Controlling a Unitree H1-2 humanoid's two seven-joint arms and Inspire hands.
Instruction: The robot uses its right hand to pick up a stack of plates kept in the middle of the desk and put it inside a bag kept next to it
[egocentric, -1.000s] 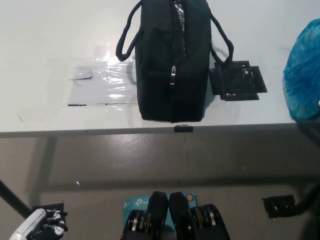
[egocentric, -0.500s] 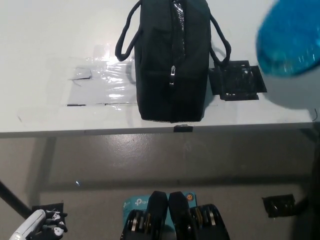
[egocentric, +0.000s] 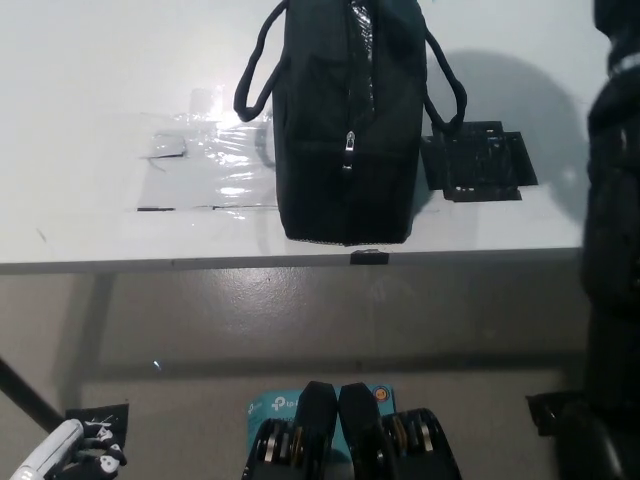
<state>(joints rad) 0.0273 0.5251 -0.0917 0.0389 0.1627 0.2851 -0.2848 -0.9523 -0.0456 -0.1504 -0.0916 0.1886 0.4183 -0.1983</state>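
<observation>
The black bag (egocentric: 345, 130) lies on the white desk (egocentric: 100, 60), handles out to both sides, with a strip of shiny lining showing along its top near the far end. My black right arm (egocentric: 612, 250) rises along the picture's right edge. Only a bit of my right hand (egocentric: 622, 45) shows at the top right corner, above and right of the bag. No plates show in this view; a shadow falls on the desk right of the bag. My white left hand (egocentric: 60, 455) rests low at the lower left, below the desk.
A black flat mat (egocentric: 478, 162) lies just right of the bag. A clear plastic sheet (egocentric: 200, 165) is taped to the desk on the bag's left. The desk's front edge (egocentric: 300, 262) runs across the middle, with grey floor below it.
The blue stack went from the right edge up and leftward, then out of the picture. My right arm has risen and now fills the right edge.
</observation>
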